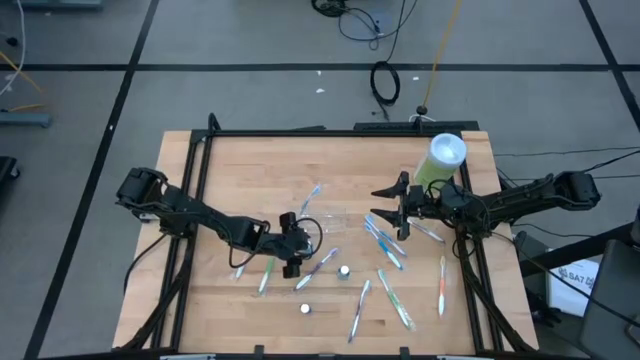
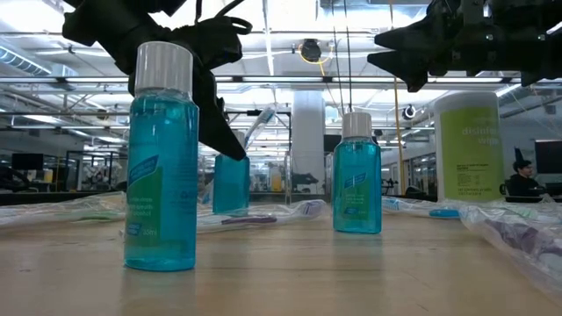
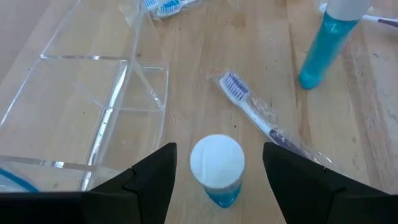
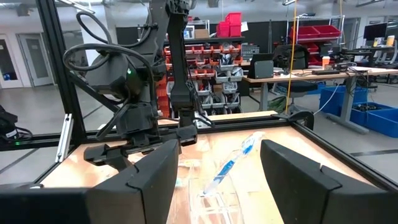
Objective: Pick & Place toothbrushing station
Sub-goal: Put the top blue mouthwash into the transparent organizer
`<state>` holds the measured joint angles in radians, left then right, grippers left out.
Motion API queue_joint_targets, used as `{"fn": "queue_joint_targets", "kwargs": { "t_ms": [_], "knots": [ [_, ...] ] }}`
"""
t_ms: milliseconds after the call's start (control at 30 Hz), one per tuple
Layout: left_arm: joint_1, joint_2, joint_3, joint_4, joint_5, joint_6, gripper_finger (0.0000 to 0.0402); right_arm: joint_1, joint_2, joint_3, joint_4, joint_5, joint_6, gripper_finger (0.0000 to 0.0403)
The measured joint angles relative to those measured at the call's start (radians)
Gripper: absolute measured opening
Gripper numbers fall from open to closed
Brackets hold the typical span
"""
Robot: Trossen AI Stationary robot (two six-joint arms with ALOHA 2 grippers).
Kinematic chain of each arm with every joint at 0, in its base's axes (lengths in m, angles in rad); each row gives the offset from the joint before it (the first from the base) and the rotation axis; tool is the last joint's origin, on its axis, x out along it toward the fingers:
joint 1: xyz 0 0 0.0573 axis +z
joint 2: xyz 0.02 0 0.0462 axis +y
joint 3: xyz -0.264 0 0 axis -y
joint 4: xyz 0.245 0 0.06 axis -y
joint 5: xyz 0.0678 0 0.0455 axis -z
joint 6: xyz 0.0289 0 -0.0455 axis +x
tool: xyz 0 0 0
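Observation:
A small teal bottle with a white cap [image 3: 216, 163] stands upright on the wooden table [image 1: 230, 170]. My left gripper [image 3: 219, 149] is open, one finger on either side of the bottle and apart from it; in the high view the gripper [image 1: 291, 262] hides the bottle. A clear plastic organizer [image 3: 93, 93] sits just beyond. A blue toothbrush [image 4: 233, 162] leans in it. Two more teal bottles [image 2: 161, 158] [image 2: 356, 175] stand nearer the front edge. Wrapped toothbrushes [image 1: 385, 240] lie scattered on the table. My right gripper [image 1: 378, 203] hovers open above the table's right half.
A tall light-green canister with a white lid [image 1: 443, 160] stands at the far right, beside my right arm. A wrapped toothbrush [image 3: 261, 115] lies just past the flanked bottle. A black frame [image 1: 300, 132] runs along the table's edges. Bare wood shows at the far left.

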<state>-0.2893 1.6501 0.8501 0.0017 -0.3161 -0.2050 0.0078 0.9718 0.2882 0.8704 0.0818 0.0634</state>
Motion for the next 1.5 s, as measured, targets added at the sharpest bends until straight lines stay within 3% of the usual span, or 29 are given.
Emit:
{"fn": "queue_joint_targets", "kwargs": {
  "t_ms": [467,800,967,1233,1500],
  "knots": [
    [0.0,0.0,0.0,0.001,0.001,0.0,0.0237,0.0,0.0,0.0,0.0,0.0,0.0,0.0217],
    [0.0,0.0,0.0,0.001,0.002,0.0,0.0138,0.0,0.0,0.0,0.0,0.0,0.0,0.0216],
    [0.0,0.0,0.0,0.001,0.005,-0.009,0.0108,0.0,0.0,0.0,0.0,0.0,0.0,0.0215],
    [0.0,0.0,0.028,0.001,0.001,-0.032,0.0111,0.0,0.0,0.0,0.001,0.0,0.0,0.0212],
    [0.031,-0.001,0.189,-0.099,-0.022,-0.059,0.0112,0.0,0.0,0.0,0.0,0.0,0.0,0.0212]
  ]
}}
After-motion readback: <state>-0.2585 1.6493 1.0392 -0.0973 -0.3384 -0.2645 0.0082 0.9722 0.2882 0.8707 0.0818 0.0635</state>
